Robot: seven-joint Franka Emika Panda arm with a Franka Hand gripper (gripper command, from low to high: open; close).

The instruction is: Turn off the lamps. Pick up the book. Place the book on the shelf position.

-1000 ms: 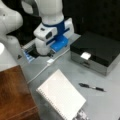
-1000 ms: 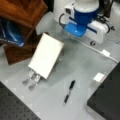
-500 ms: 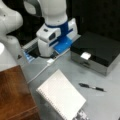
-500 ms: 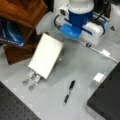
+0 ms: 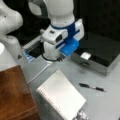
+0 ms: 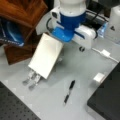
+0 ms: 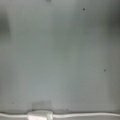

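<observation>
The book (image 5: 62, 97), a white spiral-bound notebook, leans tilted on a small metal stand (image 6: 31, 78); it shows in both front views (image 6: 46, 56). The shelf position (image 5: 15, 95) is the reddish-brown wooden block beside it (image 6: 22, 11). My gripper (image 5: 52, 56), a white and blue hand, points down at the table behind the book's top edge (image 6: 68, 35), apart from the book; its fingers are hidden. The wrist view shows bare grey table and a white cable with an inline switch (image 7: 40, 115) along the bottom edge. I cannot make out the lamps.
A black pen (image 5: 91, 87) lies on the table in front of a flat black-lidded box (image 5: 100, 55). A white cable (image 5: 40, 72) runs from under the hand toward the wooden block. A blue object (image 6: 11, 33) sits under the wooden top.
The hand has shifted a little sideways over the table, toward the book's top edge. The book, the pen and the box have not moved.
</observation>
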